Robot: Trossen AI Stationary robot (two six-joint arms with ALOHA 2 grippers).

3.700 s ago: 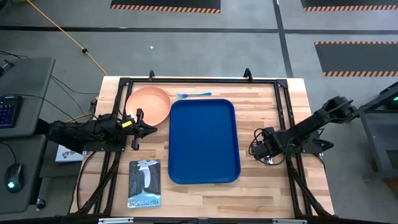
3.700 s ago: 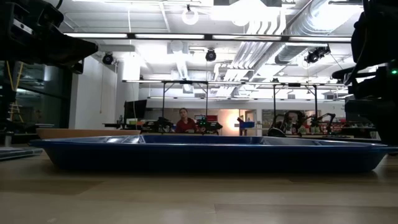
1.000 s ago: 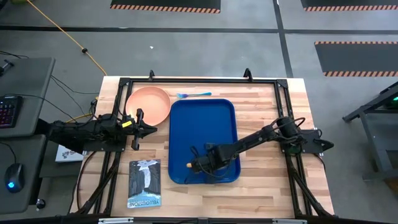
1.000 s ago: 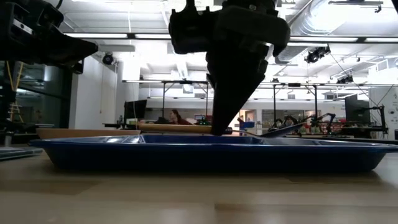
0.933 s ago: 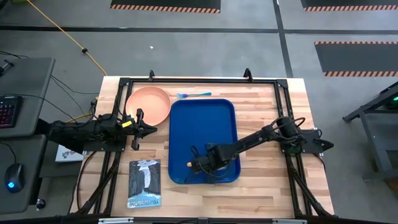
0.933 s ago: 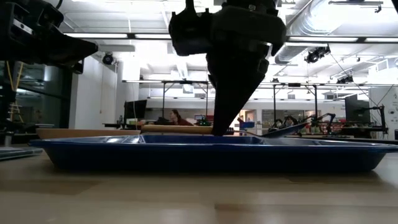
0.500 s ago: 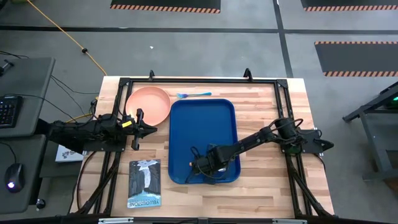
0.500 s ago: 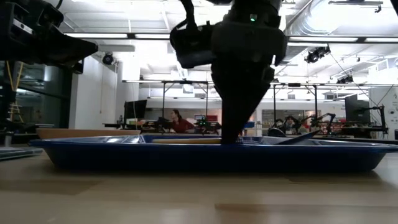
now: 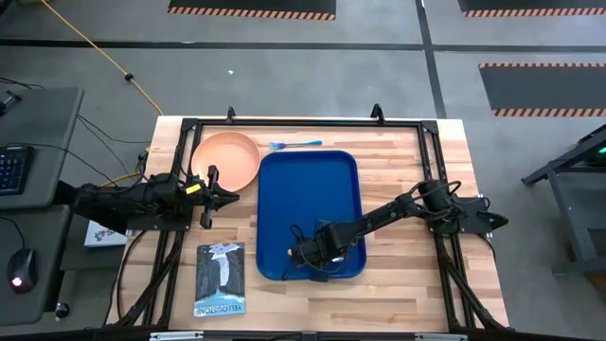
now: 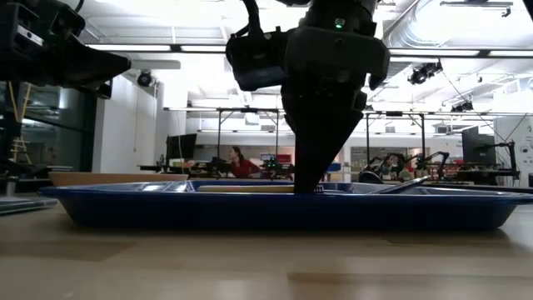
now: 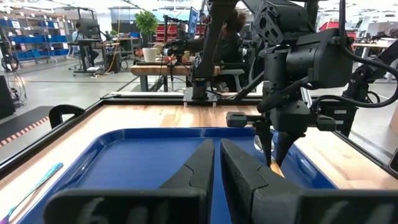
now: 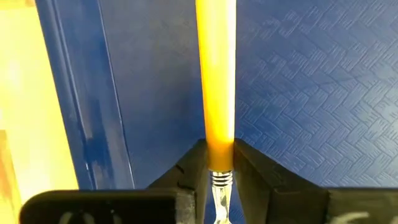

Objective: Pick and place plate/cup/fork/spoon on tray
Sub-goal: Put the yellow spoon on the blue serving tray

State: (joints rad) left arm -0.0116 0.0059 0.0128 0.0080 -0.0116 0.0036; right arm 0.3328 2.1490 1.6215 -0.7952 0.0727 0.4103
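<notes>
The blue tray (image 9: 312, 189) lies mid-table. My right gripper (image 9: 295, 253) stands over the tray's near half, pointing down into it, shut on the orange-handled spoon (image 10: 241, 188). The spoon's metal bowl (image 10: 408, 184) shows just above the tray's rim in the low view. The salmon-pink plate (image 9: 227, 159) rests on the table left of the tray's far end. The light-blue fork (image 9: 295, 144) lies flat on the table beyond the tray's far edge. My left gripper (image 9: 223, 196) hovers shut and empty, left of the tray and near the plate. No cup shows. My right gripper pinches the spoon's orange handle (image 12: 216, 148) between its two fingers, at the end beside the metal neck (image 12: 217, 180). The fingers come from above, pointing down, and lie across the spoon. The spoon lies level, low inside the tray; the rim hides whether it touches the floor.
A grey-blue booklet (image 9: 220, 278) lies on the table near the front edge, left of the tray. The black frame rails (image 9: 303, 121) run along the table's edges. A person sits in the room far behind the table (image 10: 237, 163).
My right gripper has gone down into the tray with the spoon, staying shut on it. The spoon, held above the rim with its bowl end tipped up, now lies level just at rim height.
</notes>
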